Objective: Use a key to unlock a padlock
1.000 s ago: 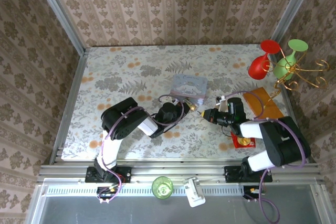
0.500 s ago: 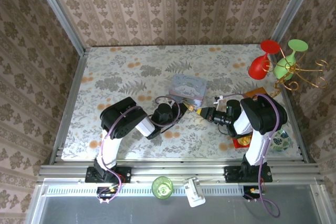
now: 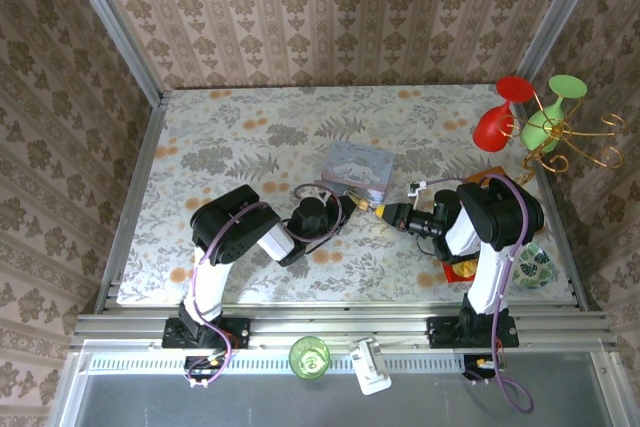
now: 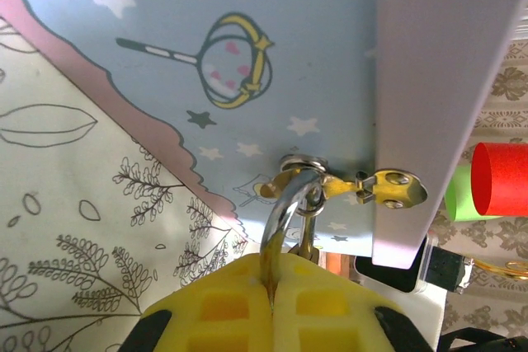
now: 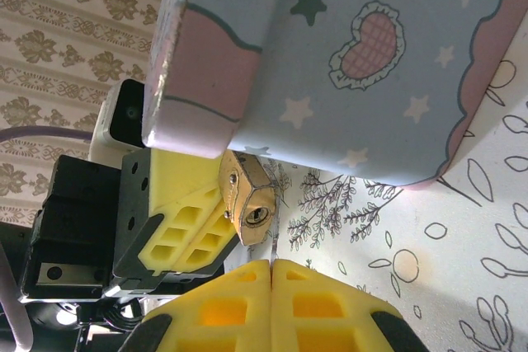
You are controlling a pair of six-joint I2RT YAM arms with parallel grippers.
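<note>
Top external, left to right.
- Left gripper (image 3: 345, 205): one, at mid-bench (image 3: 220, 137), by the near corner of the tin.
- Padlock (image 3: 362, 206): one, brass, just in front of the tin and between the two grippers.
- Tin (image 3: 360, 162): one, pale blue.
- Right gripper (image 3: 384, 211): one, just beside the padlock.
- Red packet (image 3: 465, 270): one, near your right arm.
- Red cup (image 3: 495, 122) and green cup (image 3: 542, 125): one each, on one gold stand (image 3: 585, 142) at the far right.

Left wrist: your left fingers (image 4: 214, 311) are clamped on the silvery shackle (image 4: 283, 218), which threads the tin's hasp (image 4: 363, 187).

Right wrist: the keyhole (image 5: 254, 217) faces your right fingers (image 5: 330, 311), which are pressed together. A thin sliver rises from their seam, likely the key seen edge-on, though you cannot be sure.

Risks, as judged:
- The sliver sits slightly to one side of the keyhole. Pushing in off-line could butt it against the brass face and swing the padlock on the hasp.
- It could also twist the key in your grip.
- A hard pull on the shackle could drag the tin.
</note>
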